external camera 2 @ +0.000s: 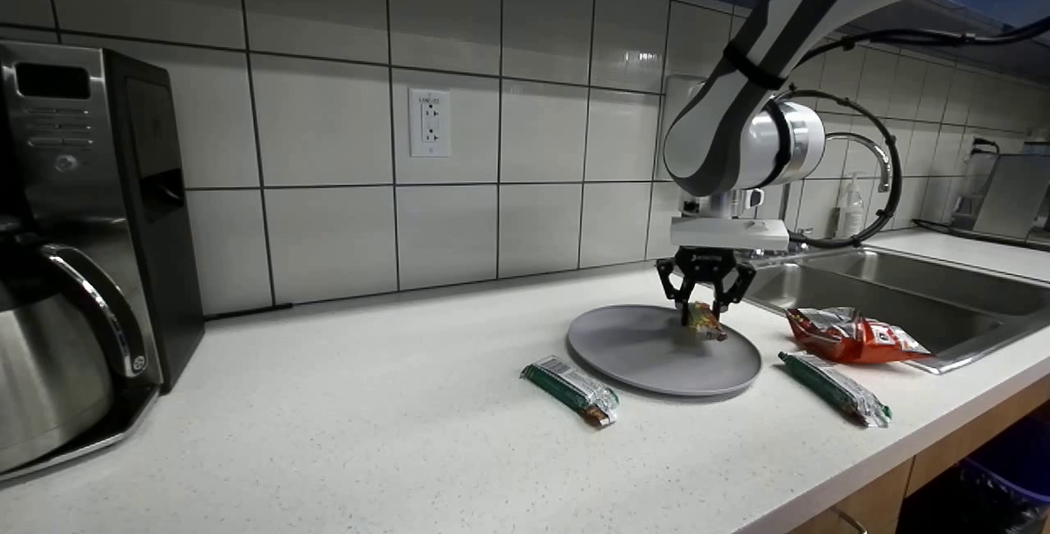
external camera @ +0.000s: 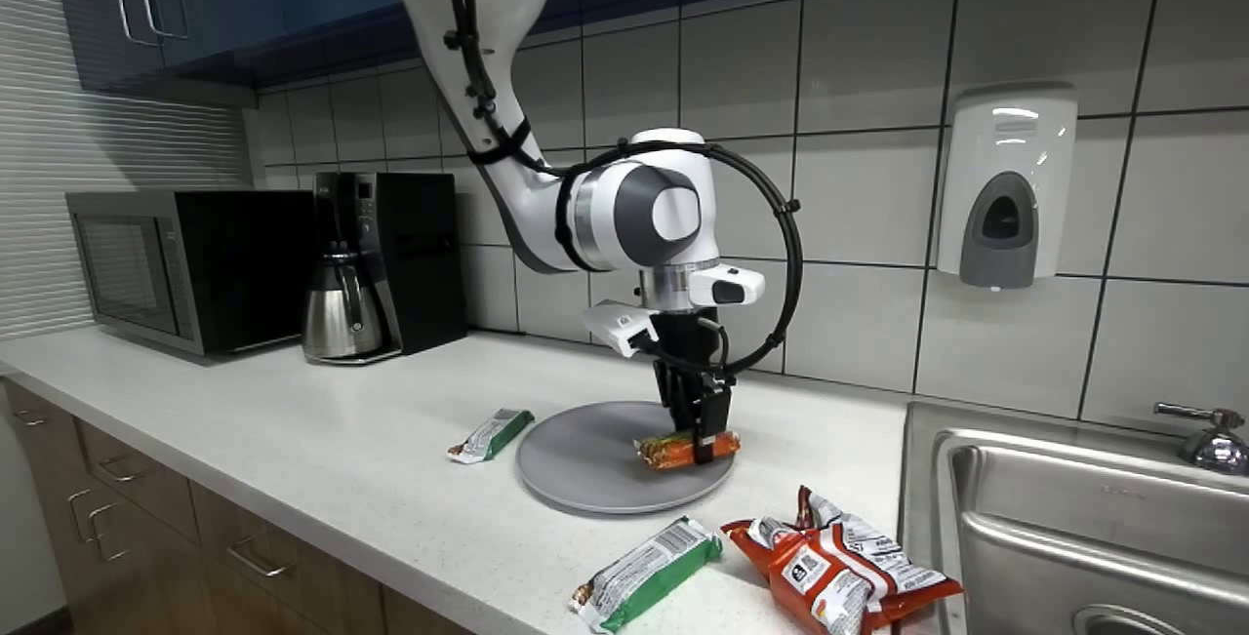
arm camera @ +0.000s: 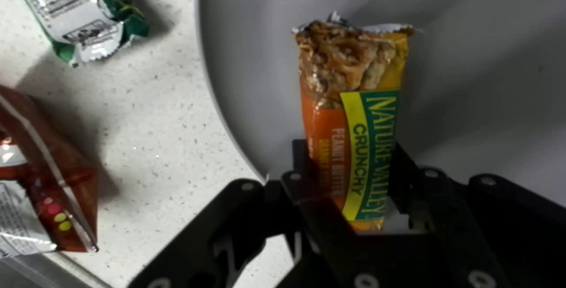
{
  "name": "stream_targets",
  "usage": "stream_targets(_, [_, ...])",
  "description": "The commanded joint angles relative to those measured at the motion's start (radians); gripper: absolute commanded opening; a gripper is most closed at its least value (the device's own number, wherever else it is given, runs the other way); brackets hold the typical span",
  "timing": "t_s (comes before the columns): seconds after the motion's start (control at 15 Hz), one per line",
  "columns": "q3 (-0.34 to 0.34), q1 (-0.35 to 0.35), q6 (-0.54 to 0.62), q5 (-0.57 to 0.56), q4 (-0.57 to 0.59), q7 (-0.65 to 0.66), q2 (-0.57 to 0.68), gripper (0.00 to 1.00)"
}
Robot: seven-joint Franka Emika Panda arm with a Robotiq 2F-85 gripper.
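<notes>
Speckled white countertop (external camera 2: 369, 435) bears a gray plate (external camera 2: 632, 349), over which the gripper (external camera 2: 702, 314) grasps between its fingers a Nature Valley Crunchy peanut butter bar (arm camera: 351, 124), likely light, stiff yet crumbly and slick-wrapped, best pinched gently mid-length, with green-wrapped bars (external camera 2: 572, 389) near the plate and tiled wall (external camera 2: 447, 226) beyond it.

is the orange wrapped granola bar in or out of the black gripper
In: the wrist view shows the black gripper closed on both sides of the orange wrapped granola bar.
</notes>
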Motion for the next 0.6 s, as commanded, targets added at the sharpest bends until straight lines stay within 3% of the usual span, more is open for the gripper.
stream_targets(0.0, [0.021, -0.011, 0.008, -0.016, -0.043, -0.037, -0.040, 0.19])
stream_targets(0.53, [0.046, -0.020, -0.010, -0.006, -0.023, -0.075, -0.017, 0.19])
